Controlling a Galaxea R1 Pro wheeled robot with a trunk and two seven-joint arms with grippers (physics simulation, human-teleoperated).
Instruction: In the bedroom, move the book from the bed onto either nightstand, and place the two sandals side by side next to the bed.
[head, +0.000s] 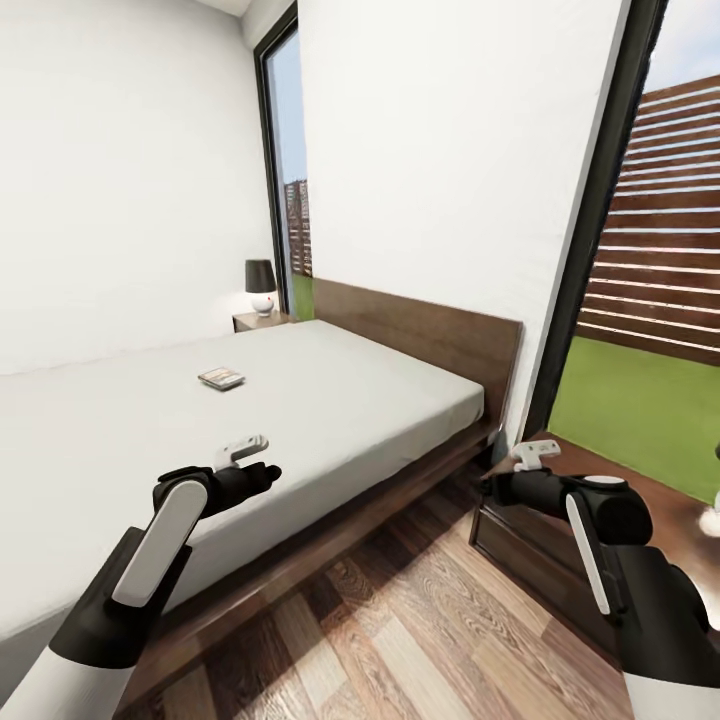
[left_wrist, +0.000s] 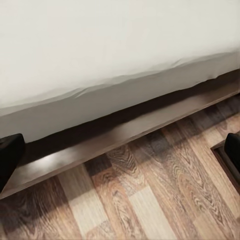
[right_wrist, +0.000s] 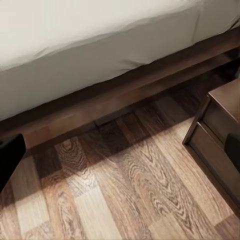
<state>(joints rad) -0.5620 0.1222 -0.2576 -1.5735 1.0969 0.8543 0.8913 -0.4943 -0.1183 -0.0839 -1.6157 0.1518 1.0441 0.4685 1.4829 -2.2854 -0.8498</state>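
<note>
The book lies mid-mattress on the bed, too far for either arm, so the robot probably needs to close in. The left hand and right hand hover empty, fingers spread wide. The nightstand stands near right.

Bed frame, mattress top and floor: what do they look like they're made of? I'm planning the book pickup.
The bed frame looks like dark-brown wood with a slight sheen; a pale highlight runs along its rail. The mattress looks like matte off-white fabric, softly wrinkled at the edge. The floor looks like wood plank or laminate, with printed-looking grain. The book seems a thin paperback.
</note>
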